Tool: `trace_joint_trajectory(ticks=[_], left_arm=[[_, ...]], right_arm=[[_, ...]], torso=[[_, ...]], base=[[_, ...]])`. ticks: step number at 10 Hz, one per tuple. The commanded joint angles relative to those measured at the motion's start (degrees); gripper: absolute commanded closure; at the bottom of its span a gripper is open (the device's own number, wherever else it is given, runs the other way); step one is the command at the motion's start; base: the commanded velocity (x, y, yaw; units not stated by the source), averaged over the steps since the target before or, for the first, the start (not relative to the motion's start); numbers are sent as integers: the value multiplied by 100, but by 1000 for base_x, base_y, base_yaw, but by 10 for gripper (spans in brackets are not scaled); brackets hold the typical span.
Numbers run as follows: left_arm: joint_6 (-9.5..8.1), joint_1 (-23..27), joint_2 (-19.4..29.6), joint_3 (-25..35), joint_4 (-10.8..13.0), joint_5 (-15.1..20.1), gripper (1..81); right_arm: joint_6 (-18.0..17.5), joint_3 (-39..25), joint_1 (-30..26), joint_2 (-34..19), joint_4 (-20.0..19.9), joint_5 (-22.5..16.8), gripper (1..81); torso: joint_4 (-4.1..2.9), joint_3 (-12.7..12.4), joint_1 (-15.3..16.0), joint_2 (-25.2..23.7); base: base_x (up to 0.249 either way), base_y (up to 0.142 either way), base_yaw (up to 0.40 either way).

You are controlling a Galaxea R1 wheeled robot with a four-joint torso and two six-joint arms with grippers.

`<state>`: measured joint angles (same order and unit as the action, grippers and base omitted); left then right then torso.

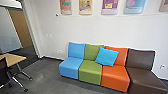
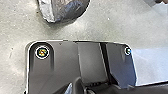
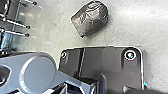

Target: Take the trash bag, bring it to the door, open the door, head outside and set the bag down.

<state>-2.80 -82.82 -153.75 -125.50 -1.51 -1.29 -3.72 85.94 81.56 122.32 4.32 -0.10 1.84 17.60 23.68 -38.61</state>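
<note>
A dark, shiny trash bag [image 3: 91, 18] lies on the grey floor just off the edge of the robot's own dark plate in the right wrist view. Part of the same kind of dark bag [image 2: 66, 10] appears in the left wrist view, cut off by the picture's edge, with floor between it and the plate. Nothing is seen touching the bag. How the grippers stand cannot be made out.
A row of blue, green, orange and brown seats [image 1: 91, 71] stands along the white wall, with a blue cushion [image 1: 106, 57] on it. At the left are a wooden table [image 1: 13, 60], a dark chair [image 1: 3, 72] and a doorway-like opening with a brown panel [image 1: 21, 27].
</note>
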Motion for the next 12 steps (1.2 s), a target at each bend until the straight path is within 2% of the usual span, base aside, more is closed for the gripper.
trace_joint_trajectory(ticks=[1, 5, 6, 7, 9, 12], left_arm=[[26, 428, 221, 227, -77, 331, 10], [26, 657, 248, 201, -236, 393, 10], [26, 719, 283, 228, -279, 419, 10], [17, 771, 300, 236, -288, 419, 10], [17, 885, 353, 228, -446, 419, 10], [17, 1061, 423, 228, -526, 428, 10]], right_arm=[[-15, -412, -416, -442, -18, -280, 10], [-32, -483, -477, -645, -71, -280, 10], [-24, -518, -486, -671, -98, -289, 10], [-24, -553, -486, -680, -98, -289, 10], [-24, -571, -495, -680, -106, -289, 10], [-24, -580, -477, -697, -124, -298, 10]], torso=[[0, 498, 361, -558], [0, 1281, 889, -1388], [0, 942, 1021, -1596], [0, 1108, 1136, -1773], [0, 1215, 1346, -2094], [0, 1239, 1722, -2693]], base=[[0, 0, 0], [0, 0, 0], [0, 0, 0], [0, 0, 0], [0, 0, 0], [0, 0, 0]])
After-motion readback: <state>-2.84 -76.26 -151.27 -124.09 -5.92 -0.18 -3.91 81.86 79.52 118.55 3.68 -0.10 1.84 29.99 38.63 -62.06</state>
